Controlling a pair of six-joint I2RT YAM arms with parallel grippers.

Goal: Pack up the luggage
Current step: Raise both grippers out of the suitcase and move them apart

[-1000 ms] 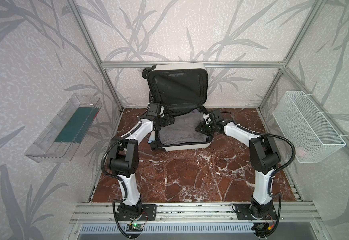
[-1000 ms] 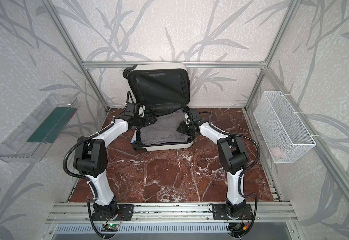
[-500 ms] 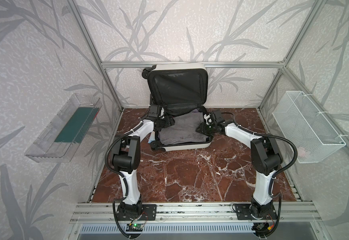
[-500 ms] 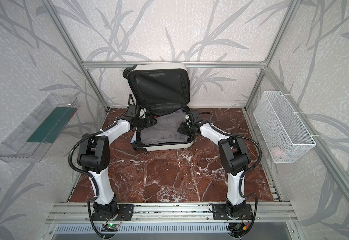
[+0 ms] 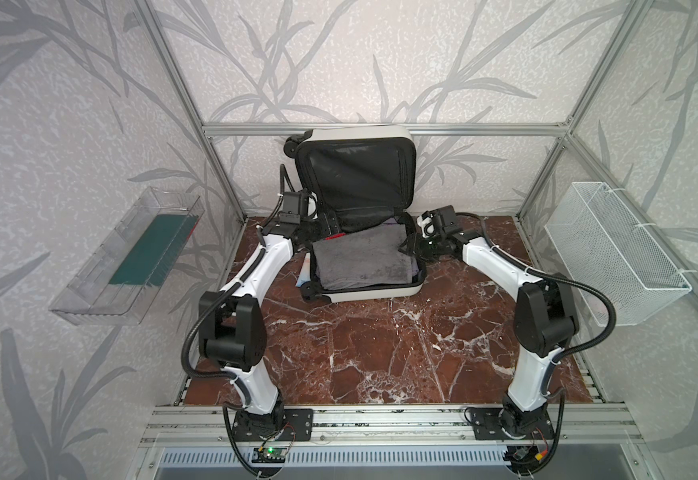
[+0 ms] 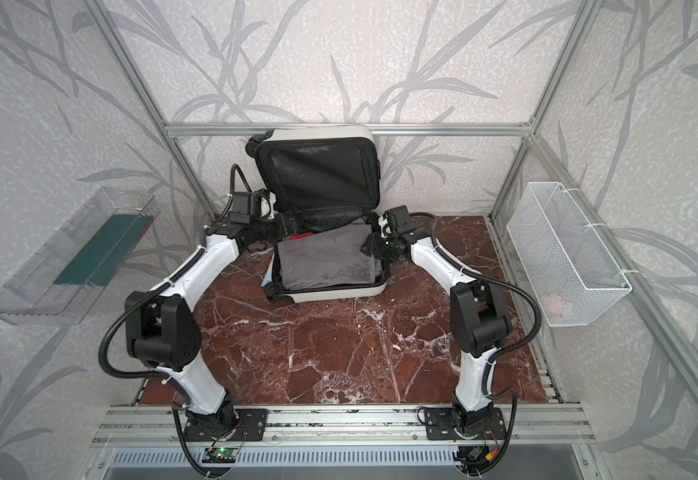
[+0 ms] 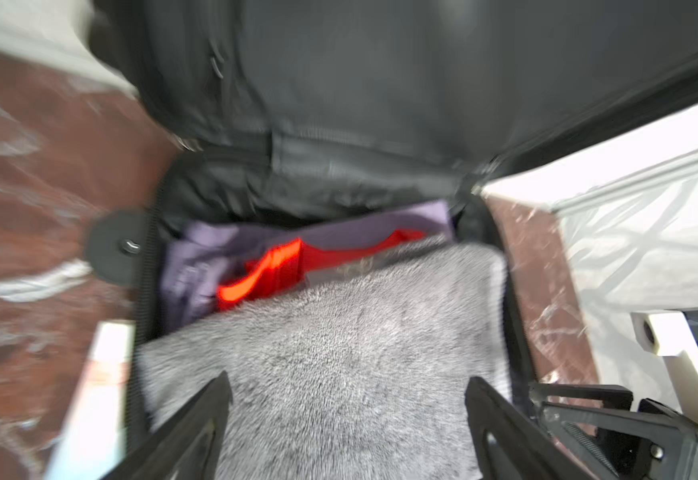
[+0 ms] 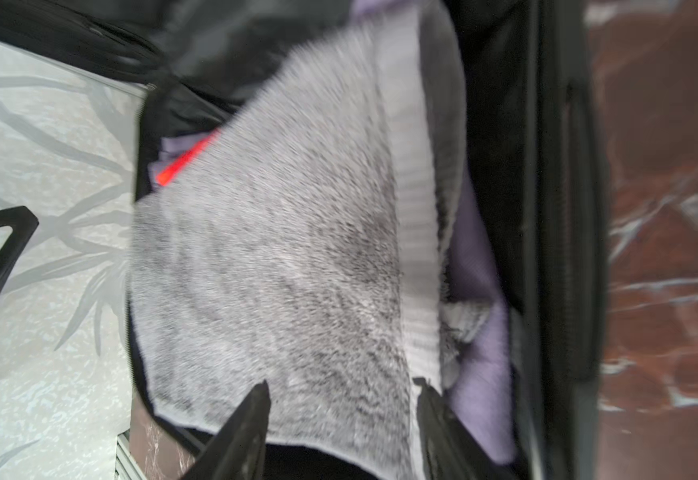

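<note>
In both top views I am seeing the luggage point(image 5: 374, 293) lying open at the back of the table point(image 5: 380, 353), lid upright, a grey towel point(image 5: 361, 259) topping the lower half, and the left gripper point(image 5: 328, 221) and right gripper point(image 5: 406, 248) flanking its hinge end. The blurred left wrist view is showing the left jaws wide apart and empty above the towel, with a red item point(image 7: 264, 270) and purple cloth point(image 7: 197, 266) beyond it. The right wrist view is showing the right jaws apart, straddling the towel's edge unclamped, and I am worrying that a fingertip catching the pile could drag it over the rim and foul the zip.
</note>
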